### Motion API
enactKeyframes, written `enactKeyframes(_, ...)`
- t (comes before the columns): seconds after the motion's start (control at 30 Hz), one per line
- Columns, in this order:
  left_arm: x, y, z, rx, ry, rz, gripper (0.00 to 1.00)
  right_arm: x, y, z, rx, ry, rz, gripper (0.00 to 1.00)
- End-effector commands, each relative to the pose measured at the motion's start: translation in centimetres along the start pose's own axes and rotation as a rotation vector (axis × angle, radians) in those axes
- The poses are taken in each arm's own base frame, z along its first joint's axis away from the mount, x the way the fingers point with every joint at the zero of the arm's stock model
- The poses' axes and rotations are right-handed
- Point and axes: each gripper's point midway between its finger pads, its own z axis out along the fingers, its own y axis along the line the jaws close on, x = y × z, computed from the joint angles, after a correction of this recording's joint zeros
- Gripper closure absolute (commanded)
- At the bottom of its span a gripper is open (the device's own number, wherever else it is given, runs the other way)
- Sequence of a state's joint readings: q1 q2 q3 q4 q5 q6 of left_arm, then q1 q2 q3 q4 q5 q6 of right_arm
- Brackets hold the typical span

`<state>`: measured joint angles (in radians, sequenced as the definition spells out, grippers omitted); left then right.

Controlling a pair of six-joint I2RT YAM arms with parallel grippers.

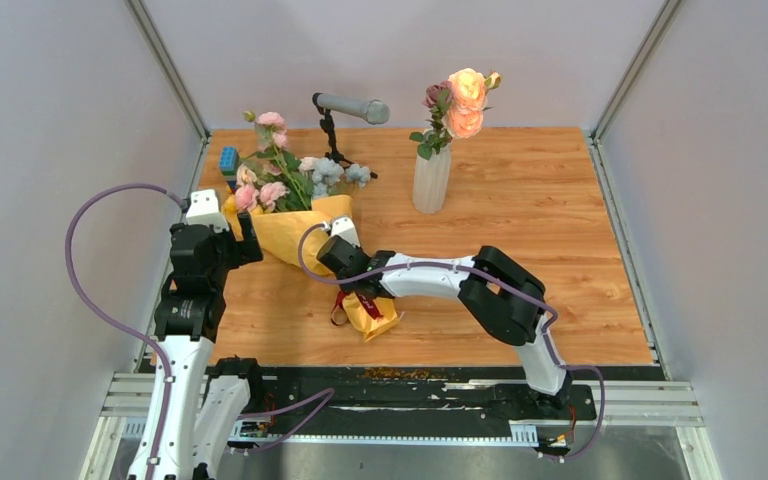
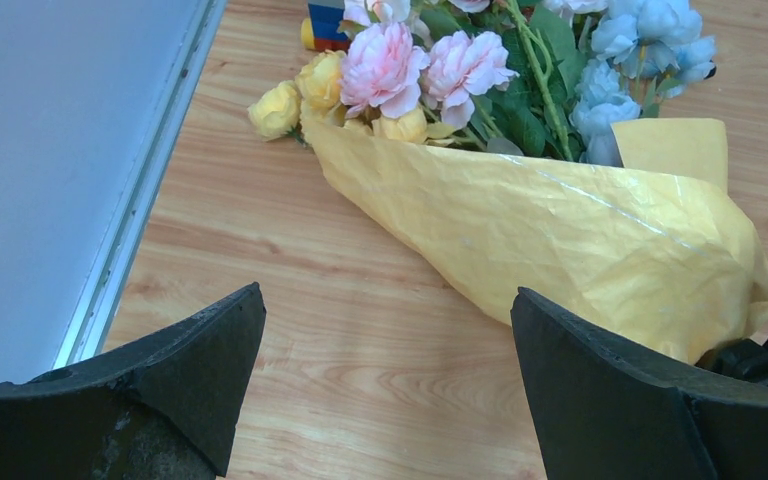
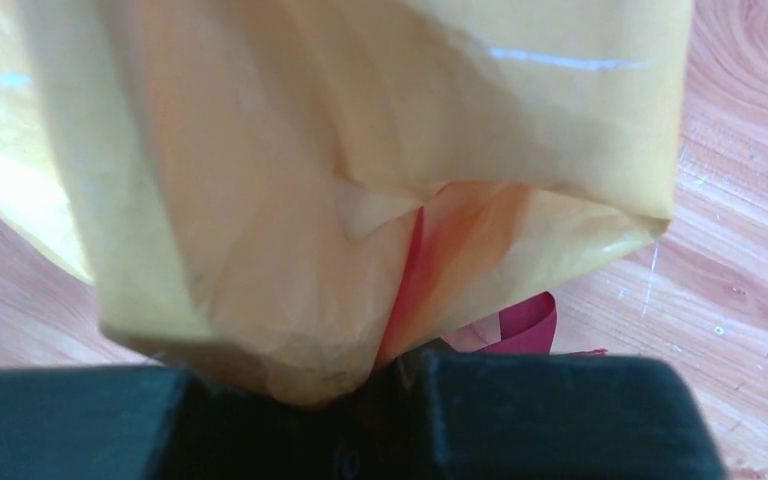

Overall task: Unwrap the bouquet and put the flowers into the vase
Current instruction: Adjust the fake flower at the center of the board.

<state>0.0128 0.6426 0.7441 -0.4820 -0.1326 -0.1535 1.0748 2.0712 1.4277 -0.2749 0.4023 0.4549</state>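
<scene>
**Two or three stems in the vase, the main bundle not yet unwrapped**

The table [image 1: 560, 250] carries the whole job, and most of it is left to do. The bouquet [image 1: 295, 232] lies on its side at the left-centre. Its orange-yellow paper [image 2: 560, 240] is wrapped round the stems as a cone, and the pink, yellow and pale blue flowers [image 2: 430, 70] spill out of the far end. None of these looks pulled free.

The vase [image 1: 431, 180] stands upright, well apart from the bundle, toward the far middle of the table. It already holds a few peach and dark pink blooms [image 1: 465, 105], so a small share of the placing seems done.

The right hand [image 3: 385, 375] is closed down almost fully. It pinches a fold of the paper at the narrow stem end of the bouquet. The left hand [image 2: 385, 310] is spread as wide as it goes and holds nothing. It hovers just beside the cone's left flank.

The dark red ribbon [image 3: 525, 320] lies at that stem end beneath the right hand. Whether it is untied cannot be told. My judgement is that opening the paper is the step in hand, and the stems' move to the vase comes after.
</scene>
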Motion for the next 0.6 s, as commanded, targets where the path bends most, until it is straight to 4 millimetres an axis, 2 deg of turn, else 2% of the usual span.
enactKeyframes(0.0,-0.4,-0.7,0.2,0.035,-0.017,0.008,0.0,-3.8,0.7,0.4,0.006,-0.108,0.066,1.0)
enactKeyframes(0.07,-0.1,-1.3,0.4,0.073,-0.011,0.015,0.0,-4.0,1.3,-0.1,-0.033,-0.102,0.052,0.9)
enactKeyframes(0.13,0.4,-2.2,0.5,0.105,0.009,0.029,0.0,-4.5,1.9,-1.1,-0.085,-0.102,0.034,0.72)
enactKeyframes(0.2,0.8,-3.1,0.6,0.139,0.029,0.036,0.0,-4.8,2.3,-2.6,-0.137,-0.106,0.016,0.53)
enactKeyframes(0.27,1.1,-4.1,0.5,0.173,0.045,0.028,0.0,-5.6,2.6,-4.8,-0.196,-0.126,-0.001,0.41)
enactKeyframes(0.33,1.2,-4.6,0.3,0.187,0.062,0.003,0.02,-5.4,2.3,-6.4,-0.247,-0.115,-0.003,0.29)
enactKeyframes(0.43,2.0,-5.4,-0.4,0.21,0.102,-0.045,0.02,-4.7,1.7,-9.1,-0.339,-0.074,0.018,0.19)
enactKeyframes(0.57,3.8,-7.6,-1.5,0.292,0.123,-0.114,0.03,-3.3,0.6,-13.0,-0.412,-0.075,-0.013,0.15)
